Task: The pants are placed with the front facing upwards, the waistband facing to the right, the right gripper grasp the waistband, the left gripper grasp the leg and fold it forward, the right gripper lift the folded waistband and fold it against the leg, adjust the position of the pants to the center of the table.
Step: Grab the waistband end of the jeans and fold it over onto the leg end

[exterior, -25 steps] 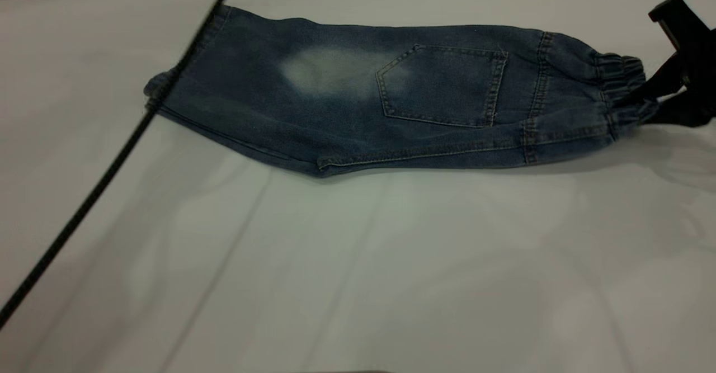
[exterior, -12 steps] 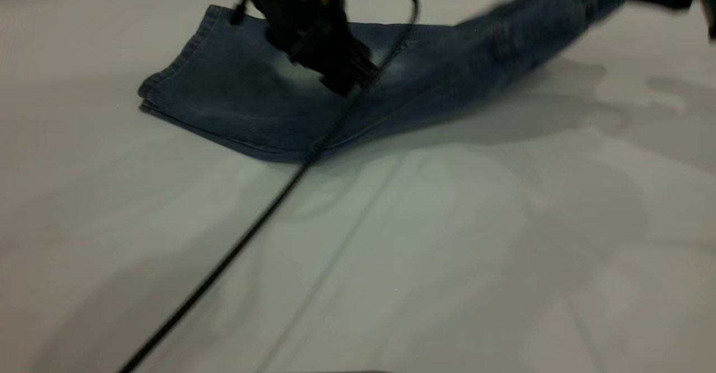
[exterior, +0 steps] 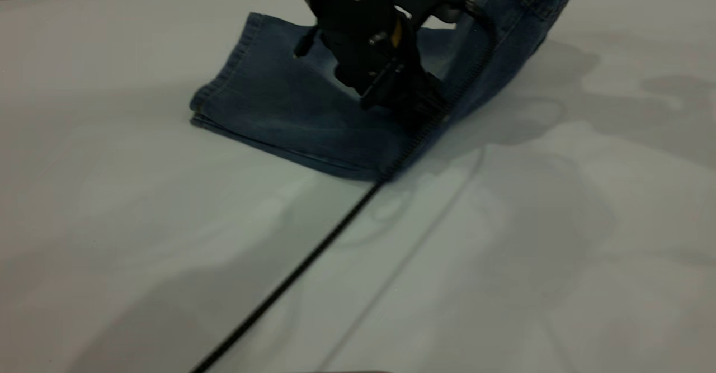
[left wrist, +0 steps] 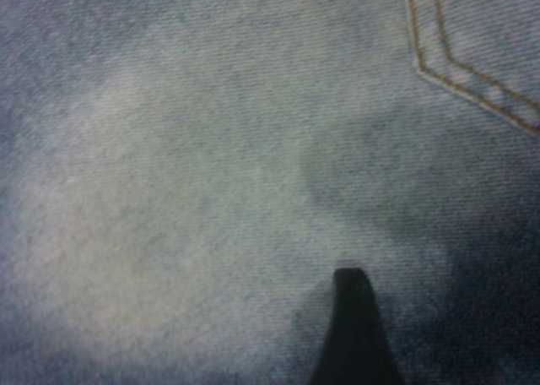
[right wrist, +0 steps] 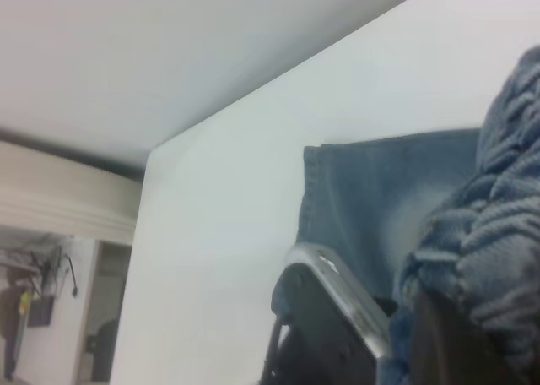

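The pants (exterior: 291,110) lie in the upper middle of the exterior frame on the table (exterior: 503,261), the leg end flat at centre-left with its hem toward the left, while the right-hand part rises steeply out of the top edge of the frame at upper right. The left gripper (exterior: 405,102) is down on the flat denim just left of where the cloth bends upward, its black cable (exterior: 313,255) running from there down to the lower left — whether its fingers are spread or closed cannot be told from here. In the left wrist picture one dark fingertip (left wrist: 353,317) at the bottom centre touches the denim beside the pale faded patch (left wrist: 152,225), with tan pocket stitching (left wrist: 472,68) in the upper right corner. The right gripper (right wrist: 422,317) appears only in its own wrist picture, at the lower right, its fingers closed on the puckered waistband (right wrist: 481,250) — the flat leg and its hem show beyond, mid-frame, on the white top.
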You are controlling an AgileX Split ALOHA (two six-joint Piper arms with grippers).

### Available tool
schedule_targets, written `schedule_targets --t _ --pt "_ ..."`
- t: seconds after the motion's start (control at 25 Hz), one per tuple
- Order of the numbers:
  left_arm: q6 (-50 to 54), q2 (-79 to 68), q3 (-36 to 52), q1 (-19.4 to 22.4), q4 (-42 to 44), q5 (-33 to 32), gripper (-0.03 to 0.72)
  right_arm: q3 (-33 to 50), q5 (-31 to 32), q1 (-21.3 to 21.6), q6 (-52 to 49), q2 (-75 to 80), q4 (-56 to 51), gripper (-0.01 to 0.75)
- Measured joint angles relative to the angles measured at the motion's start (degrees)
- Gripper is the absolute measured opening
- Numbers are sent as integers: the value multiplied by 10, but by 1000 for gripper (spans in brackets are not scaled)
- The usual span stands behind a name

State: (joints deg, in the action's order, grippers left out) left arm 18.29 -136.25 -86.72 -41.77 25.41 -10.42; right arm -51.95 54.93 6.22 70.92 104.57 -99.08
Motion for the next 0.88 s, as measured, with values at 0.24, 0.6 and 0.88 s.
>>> schedule_targets --t 0.24,0.6,0.88 --pt "0 16 -6 1 36 -54 478 -1 0 0 3 0 17 57" --pt "0 77 -8 74 60 -151 478 -8 12 0 12 0 22 57" --pt "0 73 28 119 60 -176 467 -52 44 -12 14 -1 38 57"
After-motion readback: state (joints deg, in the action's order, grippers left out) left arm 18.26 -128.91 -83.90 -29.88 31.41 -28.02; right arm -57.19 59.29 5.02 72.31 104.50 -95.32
